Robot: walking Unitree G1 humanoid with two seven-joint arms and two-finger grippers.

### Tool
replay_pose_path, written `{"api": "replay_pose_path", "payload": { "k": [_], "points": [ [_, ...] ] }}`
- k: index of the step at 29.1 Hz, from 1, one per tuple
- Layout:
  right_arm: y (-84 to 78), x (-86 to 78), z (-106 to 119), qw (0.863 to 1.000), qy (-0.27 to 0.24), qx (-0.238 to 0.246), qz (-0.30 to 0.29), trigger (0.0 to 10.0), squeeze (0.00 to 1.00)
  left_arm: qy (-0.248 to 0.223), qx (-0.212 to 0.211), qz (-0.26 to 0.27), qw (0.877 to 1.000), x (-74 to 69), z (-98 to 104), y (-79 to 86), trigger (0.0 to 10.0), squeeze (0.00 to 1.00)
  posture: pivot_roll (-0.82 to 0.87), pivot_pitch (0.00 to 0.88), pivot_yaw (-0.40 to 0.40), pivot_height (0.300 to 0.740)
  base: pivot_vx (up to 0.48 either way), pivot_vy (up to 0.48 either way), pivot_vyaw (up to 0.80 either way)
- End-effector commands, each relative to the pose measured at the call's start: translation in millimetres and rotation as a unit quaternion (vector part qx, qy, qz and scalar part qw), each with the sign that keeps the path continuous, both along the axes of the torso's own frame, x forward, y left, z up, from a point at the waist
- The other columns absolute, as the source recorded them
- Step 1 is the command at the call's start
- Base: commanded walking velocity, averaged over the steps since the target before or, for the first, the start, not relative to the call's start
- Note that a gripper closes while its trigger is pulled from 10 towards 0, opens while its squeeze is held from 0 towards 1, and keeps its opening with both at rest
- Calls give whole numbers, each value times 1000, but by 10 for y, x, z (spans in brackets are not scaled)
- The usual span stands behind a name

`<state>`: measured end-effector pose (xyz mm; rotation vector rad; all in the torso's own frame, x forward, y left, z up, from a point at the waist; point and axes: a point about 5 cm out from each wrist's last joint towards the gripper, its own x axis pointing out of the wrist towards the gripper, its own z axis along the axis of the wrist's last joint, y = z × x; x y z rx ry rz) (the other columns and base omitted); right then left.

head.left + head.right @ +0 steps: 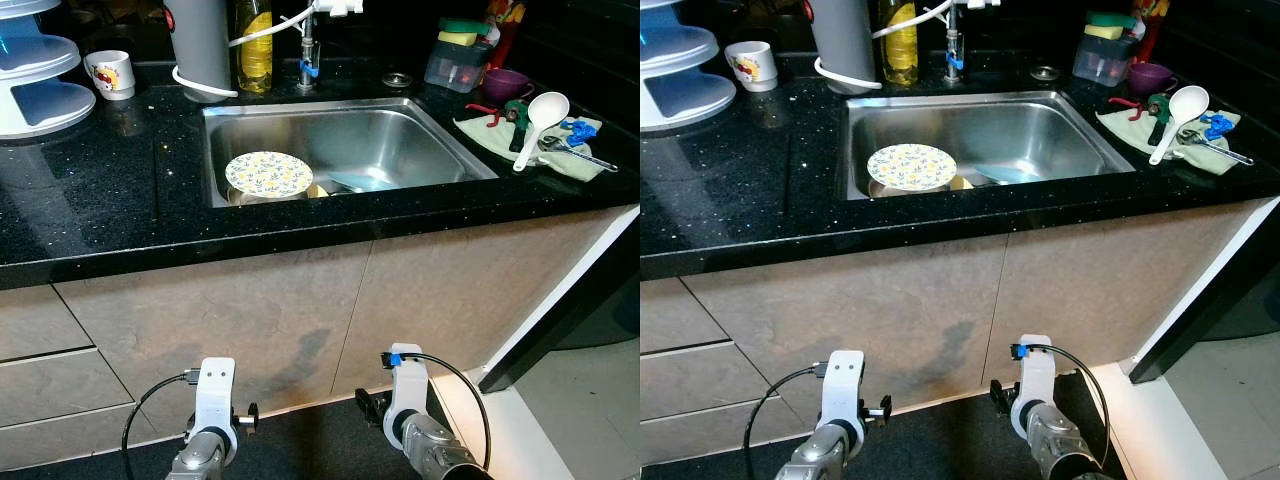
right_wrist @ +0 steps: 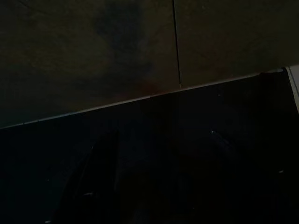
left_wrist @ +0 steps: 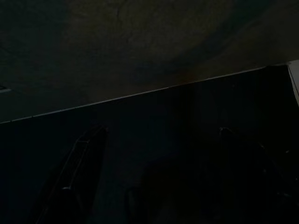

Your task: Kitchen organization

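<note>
A round floral plate (image 1: 268,173) lies at the front left of the steel sink (image 1: 400,130), with a pale blue dish (image 1: 360,181) beside it. On the counter to the right, a white ladle (image 1: 540,118) and other utensils rest on a green cloth (image 1: 490,136). A white mug (image 1: 111,73) stands at the back left. My left arm (image 1: 215,400) and right arm (image 1: 405,392) hang idle in front of the cabinet, well below the counter. In the dark wrist views, the left gripper (image 3: 161,133) and the right gripper (image 2: 162,136) are open and hold nothing.
A white tiered rack (image 1: 40,80) stands at the far left. Behind the sink are a grey cylinder (image 1: 200,45), a yellow bottle (image 1: 255,45) and the tap (image 1: 308,55). A sponge box (image 1: 458,60) and purple cup (image 1: 507,82) sit back right. Beige cabinet fronts (image 1: 250,310) face me.
</note>
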<state>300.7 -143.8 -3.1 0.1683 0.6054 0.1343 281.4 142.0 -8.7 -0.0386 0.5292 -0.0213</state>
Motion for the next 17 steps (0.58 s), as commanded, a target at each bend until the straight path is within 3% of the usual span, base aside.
{"api": "replay_pose_path", "payload": {
  "k": [1,17],
  "points": [
    [-13,-62,-62,1000,11,4,-9,10000,0,28,3,-1,1000,-106,-111,9,10000,0,-55,147,-40,740,0,0,0],
    [-22,-87,-85,1000,15,3,-9,10000,0,30,6,-7,1000,-129,-134,-2,10000,0,-59,121,-37,740,0,0,0]
  ]
}}
